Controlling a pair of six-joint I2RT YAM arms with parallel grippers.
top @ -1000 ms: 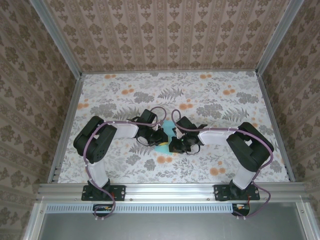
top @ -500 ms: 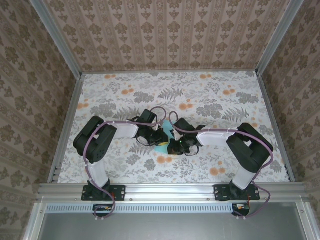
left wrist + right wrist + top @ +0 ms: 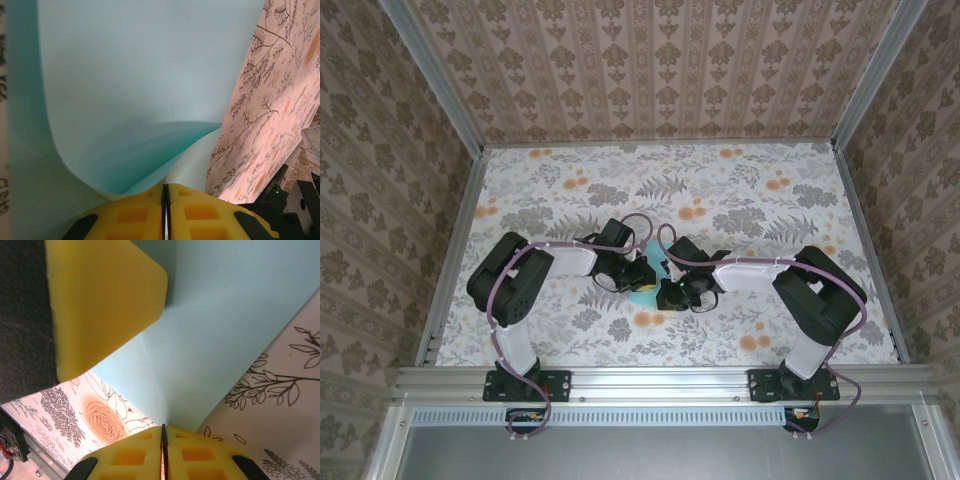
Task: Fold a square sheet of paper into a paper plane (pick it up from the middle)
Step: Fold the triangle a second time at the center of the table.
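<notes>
Your left gripper [image 3: 165, 189] is pinching shut on the square sheet of paper [image 3: 140, 75], bowing it into a curl; your right gripper [image 3: 163, 429], jaws likewise closed, is apparently nipping its opposite edge; both are meeting mid-table [image 3: 770, 200], steadying the sheet for creasing.

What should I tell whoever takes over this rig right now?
Tools: left tool shut on the light-teal square paper sheet; right tool shut on the same sheet, close beside the left one.
Where: the sheet is between both tools, near the middle of the floral-patterned tabletop, bowed in a curve.
Done: sheet gripped by both tools.
Left: no dart shape yet; the plane folds are still to do.
</notes>
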